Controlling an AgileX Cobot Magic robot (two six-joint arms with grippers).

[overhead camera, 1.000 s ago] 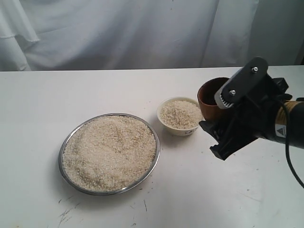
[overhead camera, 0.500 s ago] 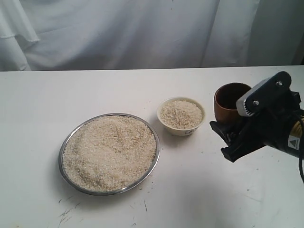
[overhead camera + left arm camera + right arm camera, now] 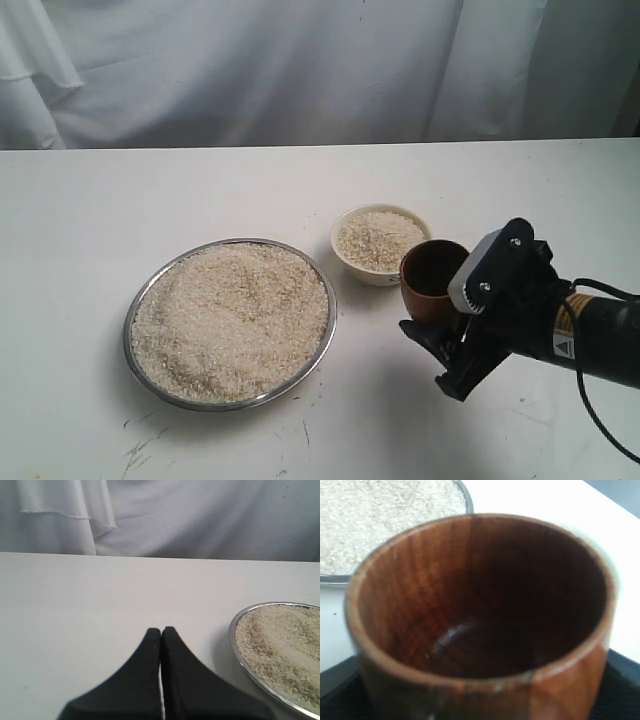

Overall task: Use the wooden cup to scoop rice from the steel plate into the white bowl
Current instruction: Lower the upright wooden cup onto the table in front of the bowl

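- The rice [image 3: 230, 320] lies mostly on the steel plate [image 3: 127, 335], a broad, low heap that fills it almost to the raised rim. A smaller share sits in the white bowl [image 3: 366, 272] and comes close to the bowl's rim.
- The wooden cup [image 3: 432, 283] is clamped between the jaws of the right tool [image 3: 440, 318]. It is mouth up, just beside the bowl on the side away from the backdrop, and apart from the plate. The exterior view does not settle whether its base touches the tabletop [image 3: 100, 200].
- The right wrist view looks straight into the cup. Its dark, grained inside is bare, with no grains in it.
- The left tool [image 3: 160, 635] has its two fingers pressed together on nothing. It hangs over bare tabletop with the plate's rim near it on one side, and it does not appear in the exterior view.
- Progress, as a judgement: with rice in the bowl, part of the transfer looks done. With the cup empty, the moment reads as a gap between scoops.
- What is left: the plate holds far more rice than the bowl could take, and the bowl has little room. At most another small scoop seems to fit without spilling. That scoop would call for carrying the cup across to the heap and tipping its rim in.
- The tabletop is white and matte, with a few dark scuffs [image 3: 135, 440] near the front by the plate. No spilled grains can be made out on it.
- Behind the tabletop a white cloth [image 3: 250, 70] hangs in loose folds and closes off the rest of the room.
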